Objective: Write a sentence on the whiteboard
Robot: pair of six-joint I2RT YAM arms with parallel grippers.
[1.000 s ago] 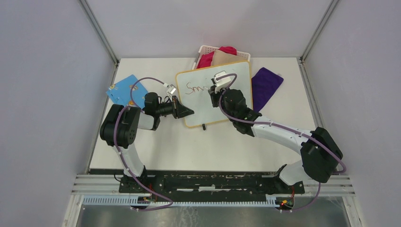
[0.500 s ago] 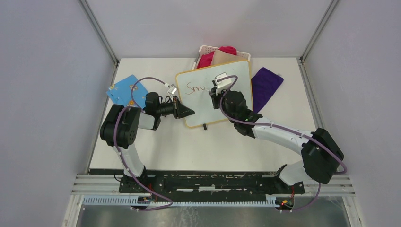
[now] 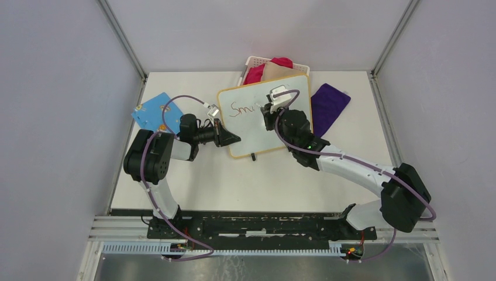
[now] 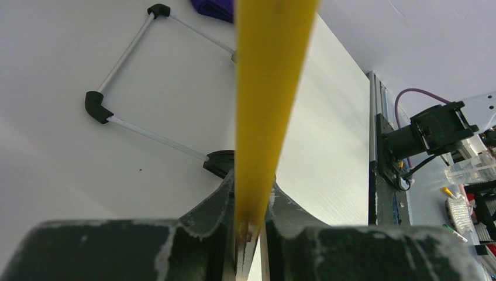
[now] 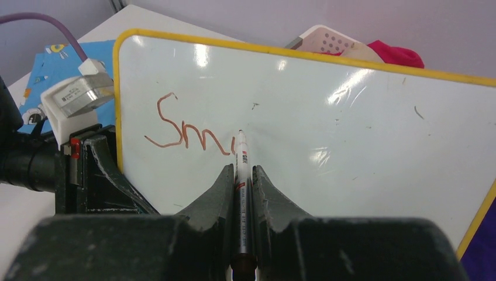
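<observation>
The whiteboard (image 3: 251, 132) with a yellow rim lies tilted at the table's back middle. My left gripper (image 3: 231, 139) is shut on its near left rim (image 4: 269, 88), with the jaws clamped on the yellow edge (image 4: 250, 187). My right gripper (image 3: 268, 116) is over the board and shut on a white marker (image 5: 241, 170), whose tip is just off the board surface (image 5: 351, 129). The sentence (image 5: 187, 132) is partial: red letters "Sm" and a short further stroke ending near the marker tip. It also shows in the top view (image 3: 241, 109).
A white basket (image 3: 254, 61) holding red and beige cloths stands behind the board. A purple cloth (image 3: 329, 105) lies to its right and a blue board (image 3: 153, 111) to its left. The board's wire stand with black feet (image 4: 96, 105) shows in the left wrist view.
My right gripper has moved slightly up with the marker, and the red stroke after "Sm" has grown. The left arm has not moved.
</observation>
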